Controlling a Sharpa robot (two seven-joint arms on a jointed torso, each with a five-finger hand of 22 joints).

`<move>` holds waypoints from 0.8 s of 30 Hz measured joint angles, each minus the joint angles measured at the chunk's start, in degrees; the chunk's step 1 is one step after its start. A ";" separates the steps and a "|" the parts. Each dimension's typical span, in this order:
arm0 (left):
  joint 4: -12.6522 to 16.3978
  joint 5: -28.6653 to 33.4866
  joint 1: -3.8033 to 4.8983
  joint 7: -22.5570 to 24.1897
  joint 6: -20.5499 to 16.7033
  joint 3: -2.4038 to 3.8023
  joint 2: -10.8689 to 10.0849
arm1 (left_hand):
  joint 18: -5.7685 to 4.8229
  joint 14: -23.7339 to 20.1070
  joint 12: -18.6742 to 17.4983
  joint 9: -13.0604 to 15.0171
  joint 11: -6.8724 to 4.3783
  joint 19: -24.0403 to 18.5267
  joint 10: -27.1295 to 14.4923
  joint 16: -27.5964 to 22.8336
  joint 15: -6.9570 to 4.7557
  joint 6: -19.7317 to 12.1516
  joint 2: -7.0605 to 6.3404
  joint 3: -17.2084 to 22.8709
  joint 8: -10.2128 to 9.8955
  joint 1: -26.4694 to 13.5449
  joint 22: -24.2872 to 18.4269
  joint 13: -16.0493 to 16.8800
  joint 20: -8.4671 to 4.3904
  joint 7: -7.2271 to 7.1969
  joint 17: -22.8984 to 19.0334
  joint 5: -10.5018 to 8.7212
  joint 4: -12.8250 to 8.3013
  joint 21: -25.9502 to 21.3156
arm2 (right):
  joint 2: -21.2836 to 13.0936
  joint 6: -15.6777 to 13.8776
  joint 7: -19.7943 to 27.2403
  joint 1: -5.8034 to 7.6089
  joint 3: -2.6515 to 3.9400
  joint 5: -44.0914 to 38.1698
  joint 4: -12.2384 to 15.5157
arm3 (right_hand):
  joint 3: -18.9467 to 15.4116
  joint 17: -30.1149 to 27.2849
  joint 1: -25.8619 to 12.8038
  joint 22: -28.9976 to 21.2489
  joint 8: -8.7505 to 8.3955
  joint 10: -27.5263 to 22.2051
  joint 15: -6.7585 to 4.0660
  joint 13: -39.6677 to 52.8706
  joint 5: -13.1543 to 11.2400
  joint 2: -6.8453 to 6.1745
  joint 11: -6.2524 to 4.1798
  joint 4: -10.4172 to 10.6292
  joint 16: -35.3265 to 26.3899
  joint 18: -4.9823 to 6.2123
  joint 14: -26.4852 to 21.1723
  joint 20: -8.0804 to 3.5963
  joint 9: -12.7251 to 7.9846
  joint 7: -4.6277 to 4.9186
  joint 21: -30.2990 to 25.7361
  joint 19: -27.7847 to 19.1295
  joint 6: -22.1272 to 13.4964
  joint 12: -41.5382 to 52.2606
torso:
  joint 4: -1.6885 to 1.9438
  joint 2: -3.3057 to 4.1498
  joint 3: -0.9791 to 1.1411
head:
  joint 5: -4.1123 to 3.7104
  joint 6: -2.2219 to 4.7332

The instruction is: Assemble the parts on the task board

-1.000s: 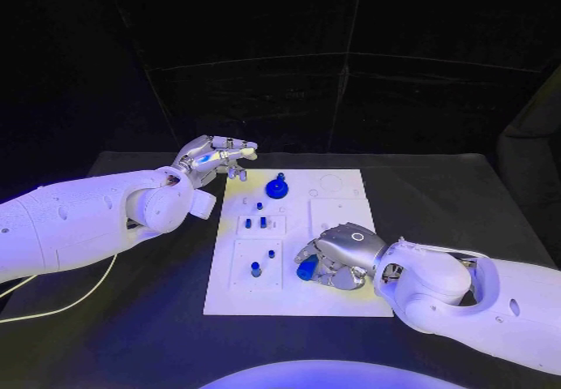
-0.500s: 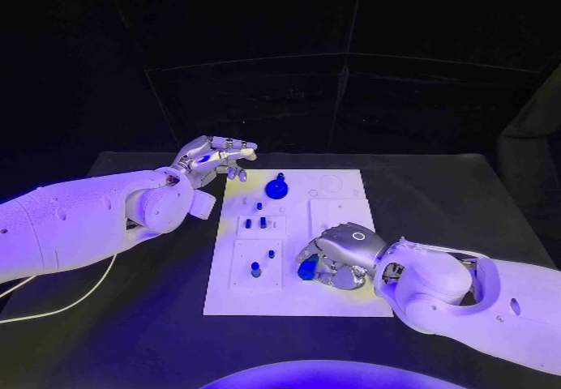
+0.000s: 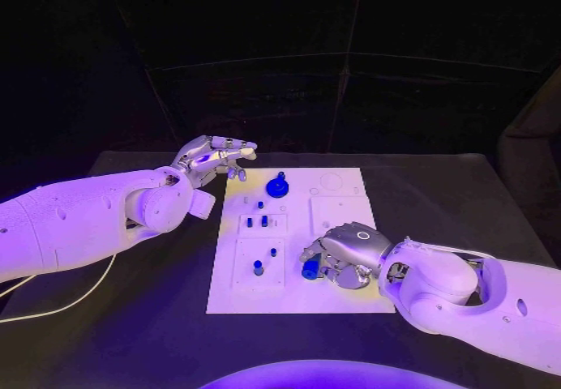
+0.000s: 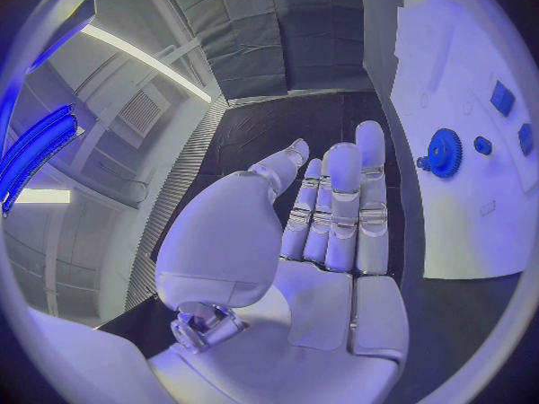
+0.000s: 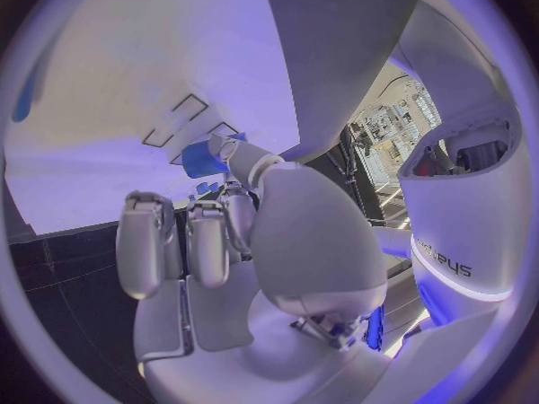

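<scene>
The white task board (image 3: 339, 212) lies in the middle of the black table. My right hand (image 3: 345, 253) rests low over the board's near right part and pinches a blue part (image 3: 310, 271) between thumb and finger; the same blue part (image 5: 202, 159) sits at the fingertips in the right wrist view. My left hand (image 3: 217, 153) hovers off the board's far left corner, fingers stretched out, holding nothing. A blue gear (image 3: 277, 188) stands on the far part of the board, and this gear (image 4: 444, 153) lies ahead of my left hand's fingers (image 4: 337, 206).
Small blue pegs (image 3: 255, 220) stand in the board's middle left block, and two more pegs (image 3: 264, 261) in the near left block. Outlined recesses (image 3: 333, 183) mark the far right of the board. A white cable (image 3: 70, 301) lies on the table at the left.
My right hand with the blue part has shifted slightly toward the near right of the board. The left hand has barely moved.
</scene>
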 measured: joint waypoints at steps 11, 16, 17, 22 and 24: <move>0.01 0.00 0.00 -0.13 0.02 0.00 -0.04 | 0.00 0.00 0.00 0.00 0.00 0.00 0.00 0.00 0.00 -0.22 0.00 0.00 0.00 0.00 -0.05 -0.06 0.00 0.21 -0.08 0.00 0.00 -0.23 | -0.89 -0.17 -0.07 0.04 0.00 -0.14 0.40 | 1.15 0.00 -0.06 0.04 -0.29 0.01 -0.64 0.00 0.00 -0.67 -0.96 -1.16 0.00 0.00 0.13 -0.71 -0.92 -1.59 0.23 0.06 -9.19 -0.01 | 0.01 0.00 0.00 | -0.13 0.13; 0.03 0.00 0.00 -0.19 0.04 0.00 -0.05 | 0.00 0.00 0.00 0.00 0.00 0.00 0.00 0.00 0.00 -0.22 0.00 0.00 0.00 0.00 -0.05 -0.05 0.00 0.21 -0.15 0.00 0.00 -0.23 | -1.62 -0.87 0.02 0.04 0.00 0.05 0.80 | 1.15 -0.01 -0.30 0.04 -0.29 0.01 -0.64 0.00 0.00 -0.90 -0.96 -1.16 0.00 0.00 0.13 -0.91 -0.86 -1.27 0.23 -0.14 -8.47 -0.01 | 0.03 0.00 -0.02 | -0.23 0.13; 0.03 0.00 0.00 -0.20 0.05 0.00 -0.06 | 0.00 0.00 0.00 0.00 0.00 0.00 0.00 0.00 0.00 -0.21 0.00 0.00 0.00 0.00 -0.05 -0.05 0.00 0.21 -0.15 0.00 0.00 -0.23 | -1.85 -1.15 0.09 0.04 0.00 0.21 0.92 | 1.23 -0.01 -0.44 0.04 -0.20 0.01 -0.64 0.00 0.00 -1.04 -0.96 -1.07 0.00 -0.01 0.13 -0.91 -0.73 -1.04 0.23 -0.14 -7.26 0.22 | 0.03 0.00 -0.02 | -0.24 0.13; 0.04 0.00 0.00 -0.25 0.06 -0.01 -0.12 | 0.00 0.00 0.00 0.00 0.00 0.00 0.00 0.00 0.00 -0.21 0.00 0.00 0.00 0.00 -0.05 -0.05 0.00 0.21 -0.15 0.00 0.00 -0.22 | -3.14 -3.92 1.18 0.05 0.00 2.63 1.58 | 0.22 -0.01 -3.07 0.03 1.31 0.55 0.36 0.00 0.14 -1.67 0.70 0.08 0.00 0.00 0.04 -0.57 -0.01 2.06 0.23 0.11 -2.17 0.42 | 0.04 0.00 -0.02 | -0.25 0.13; 0.04 0.00 0.00 -0.27 0.07 -0.01 -0.12 | 0.00 0.00 0.00 0.00 0.00 0.00 0.00 0.00 0.00 -0.21 0.00 0.00 0.00 0.00 -0.05 -0.05 0.00 0.21 -0.15 0.00 0.00 -0.22 | -3.62 -5.20 1.78 0.05 0.00 4.13 1.76 | -0.63 -0.01 -4.61 0.03 2.29 0.57 1.85 0.00 0.30 -1.69 2.46 1.29 0.00 0.00 0.05 0.61 0.28 3.56 0.48 0.05 -0.42 0.53 | 0.04 0.00 -0.03 | -0.26 0.13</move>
